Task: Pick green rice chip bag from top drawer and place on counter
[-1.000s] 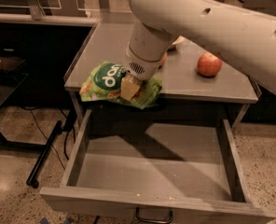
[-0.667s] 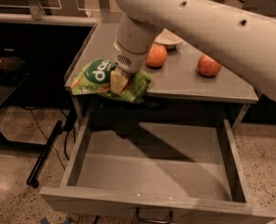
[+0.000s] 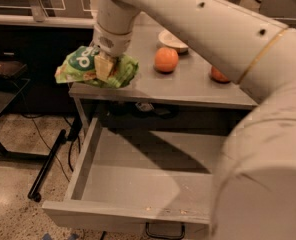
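Note:
My gripper [image 3: 104,66] is shut on the green rice chip bag [image 3: 78,64], a crinkly light-green pouch with a dark green circle. I hold it in the air at the counter's front left corner, above counter height and partly past its left edge. The counter [image 3: 188,91] is a flat grey metal top. Below it the top drawer [image 3: 138,184] is pulled out, with a bare grey floor and a small pull handle [image 3: 165,231] on its front. My large white arm [image 3: 223,39] crosses the frame from the right.
An orange, a red apple [image 3: 166,59] [image 3: 219,75] and a small pale bowl [image 3: 172,40] sit on the counter behind the bag. A dark table [image 3: 8,69] and black cables [image 3: 48,159] stand on the speckled floor to the left.
The gripper has carried the bag up and to the left, from above the drawer's back edge to the counter's front left corner. More of the arm now fills the right of the view.

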`<state>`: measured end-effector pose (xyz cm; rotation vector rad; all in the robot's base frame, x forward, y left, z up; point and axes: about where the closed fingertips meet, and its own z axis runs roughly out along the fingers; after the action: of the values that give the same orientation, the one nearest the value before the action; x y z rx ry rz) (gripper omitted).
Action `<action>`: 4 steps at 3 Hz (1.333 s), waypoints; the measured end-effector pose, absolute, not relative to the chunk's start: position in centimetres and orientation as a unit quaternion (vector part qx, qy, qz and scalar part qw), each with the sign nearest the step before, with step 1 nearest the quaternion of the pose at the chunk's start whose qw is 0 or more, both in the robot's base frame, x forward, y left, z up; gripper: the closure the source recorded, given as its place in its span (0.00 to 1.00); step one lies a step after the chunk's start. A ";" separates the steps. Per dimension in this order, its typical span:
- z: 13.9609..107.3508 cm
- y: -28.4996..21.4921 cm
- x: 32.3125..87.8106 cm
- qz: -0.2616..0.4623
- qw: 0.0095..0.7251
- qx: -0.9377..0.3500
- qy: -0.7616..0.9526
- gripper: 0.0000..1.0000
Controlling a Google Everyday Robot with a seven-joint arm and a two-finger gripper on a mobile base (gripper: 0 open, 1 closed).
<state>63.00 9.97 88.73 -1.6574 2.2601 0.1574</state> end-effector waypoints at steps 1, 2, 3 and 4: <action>89.3 11.3 65.7 0.047 0.166 -0.587 0.791 1.00; 89.2 11.4 68.7 0.034 0.162 -0.583 0.796 1.00; 88.0 10.2 71.4 0.019 0.150 -0.568 0.809 1.00; 85.9 8.7 73.8 0.006 0.130 -0.550 0.825 1.00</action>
<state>73.81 8.68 85.92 -1.5998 2.3967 0.0173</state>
